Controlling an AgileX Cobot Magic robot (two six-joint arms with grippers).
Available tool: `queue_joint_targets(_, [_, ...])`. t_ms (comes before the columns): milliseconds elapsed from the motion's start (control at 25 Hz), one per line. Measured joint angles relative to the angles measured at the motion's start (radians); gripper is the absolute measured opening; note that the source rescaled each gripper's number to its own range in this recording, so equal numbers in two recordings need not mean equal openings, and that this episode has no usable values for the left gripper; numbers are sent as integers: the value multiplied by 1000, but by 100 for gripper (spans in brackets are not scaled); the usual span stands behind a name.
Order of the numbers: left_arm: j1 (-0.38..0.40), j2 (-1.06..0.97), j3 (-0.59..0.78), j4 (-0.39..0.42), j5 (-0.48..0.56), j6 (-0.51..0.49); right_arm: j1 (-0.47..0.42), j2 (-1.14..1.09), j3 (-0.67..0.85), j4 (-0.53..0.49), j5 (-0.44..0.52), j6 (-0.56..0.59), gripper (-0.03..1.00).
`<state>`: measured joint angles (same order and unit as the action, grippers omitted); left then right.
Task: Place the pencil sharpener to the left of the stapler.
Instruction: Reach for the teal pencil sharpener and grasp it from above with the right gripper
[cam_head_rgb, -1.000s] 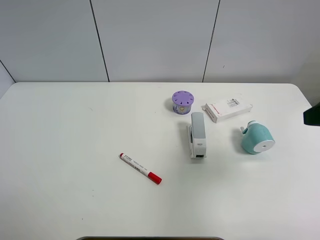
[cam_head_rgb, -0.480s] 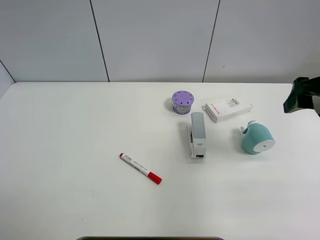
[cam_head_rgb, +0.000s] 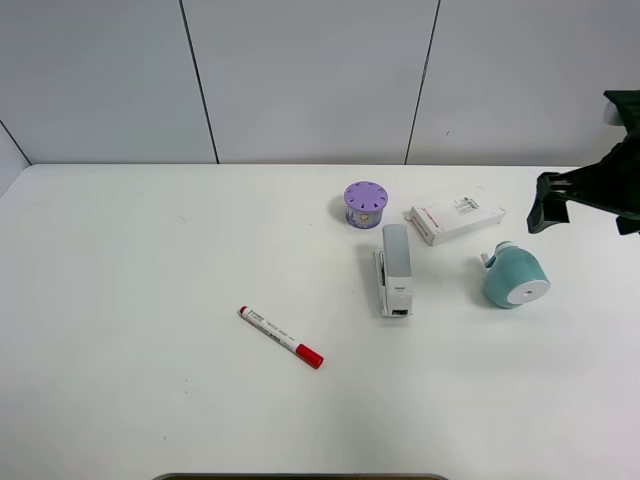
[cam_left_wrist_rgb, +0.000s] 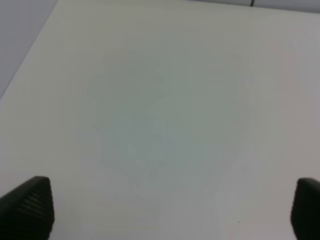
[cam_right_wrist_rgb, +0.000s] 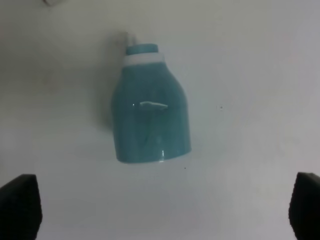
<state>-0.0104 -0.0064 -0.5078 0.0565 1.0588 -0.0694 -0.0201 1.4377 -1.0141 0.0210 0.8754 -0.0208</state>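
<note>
Hanging with its jaws released and nothing between them, the right gripper (cam_right_wrist_rgb: 162, 212) shows only two dark fingertips (cam_right_wrist_rgb: 20, 207) at opposite edges of the right wrist view, with bare white table between them. Just beyond them the pencil sharpener (cam_right_wrist_rgb: 150, 120) lies on its side, touching neither fingertip. Its teal body narrows to a white collar and a small knob at the end farther from the gripper.

In the high view the gripper sits at about 1 o'clock from the sharpener, near it but apart, and the dark arm runs off the frame's 3 o'clock edge. The sharpener rests on the table (cam_head_rgb: 150, 260) with its flat white round face turned toward 5 o'clock.

The stapler (cam_head_rgb: 396, 268) lies at 9 o'clock from the sharpener, well apart, so the sharpener is on the stapler's 3 o'clock side. The stapler's long grey top arm runs from 12 to 6 o'clock over its white base. A purple cylinder (cam_head_rgb: 365, 203) with holes in its top stands at 11 o'clock from the stapler, close but not touching. A flat white box (cam_head_rgb: 456, 219) with red print lies at 1 o'clock from it. A white marker (cam_head_rgb: 281, 337) with a red cap lies alone at 8 o'clock from the stapler, well apart.

The left gripper (cam_left_wrist_rgb: 166, 210) also has its jaws released, its ribbed fingertips (cam_left_wrist_rgb: 30, 205) at the edges of the left wrist view over bare table.
</note>
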Motion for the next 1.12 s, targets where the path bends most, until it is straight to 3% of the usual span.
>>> queue_joint_targets(1120, [0, 0, 0, 0, 0, 0, 20, 395, 0, 4, -193, -3, 100])
